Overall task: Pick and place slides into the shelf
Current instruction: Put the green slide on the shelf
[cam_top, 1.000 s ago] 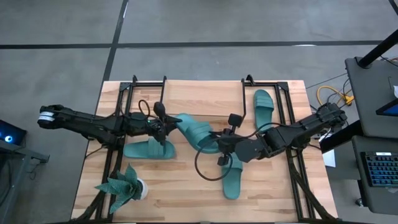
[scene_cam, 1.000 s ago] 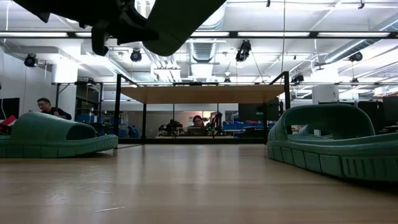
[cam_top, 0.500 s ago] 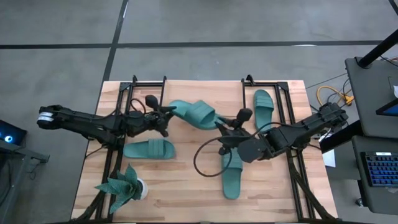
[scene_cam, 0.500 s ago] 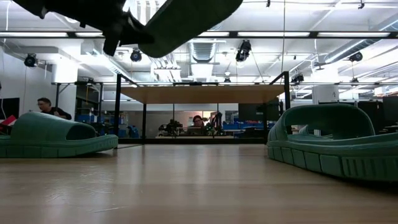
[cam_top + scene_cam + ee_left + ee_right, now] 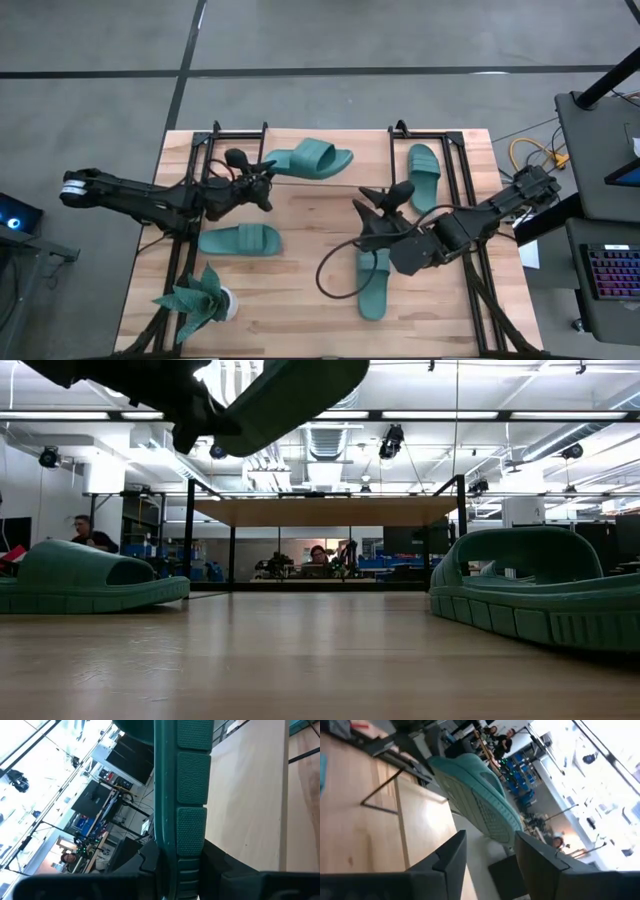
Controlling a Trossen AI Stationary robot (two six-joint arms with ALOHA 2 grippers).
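Note:
My left gripper (image 5: 264, 184) is shut on one teal slide (image 5: 308, 158) and holds it in the air over the table's far middle. In the low view that slide (image 5: 290, 395) shows at the top, above the shelf (image 5: 325, 512) with its light-wood top and black legs. My right gripper (image 5: 386, 197) stands open a little to the right of the lifted slide, apart from it. Three more slides rest sole-down on the table: one at the left (image 5: 240, 239), one near the middle (image 5: 375, 280), one at the far right (image 5: 424, 175). My left gripper pinches the slide's end away from the strap (image 5: 190, 870) between its two fingers, one finger (image 5: 147, 862) on each side. The fingers come level from the table's left, along the slide. The slide is lifted clear and reaches out from the fingers toward the table's right.
A spiky green plant in a white pot (image 5: 200, 300) stands at the near left corner. Black metal frames (image 5: 455, 200) run along both sides of the table. People sit in the room beyond the table (image 5: 318, 556).
My right gripper has opened, let go of the lifted slide and drawn back toward the table's right. My left gripper has swung the slide toward the far edge; the slide has turned about and now lies along that edge, held by the left gripper alone.

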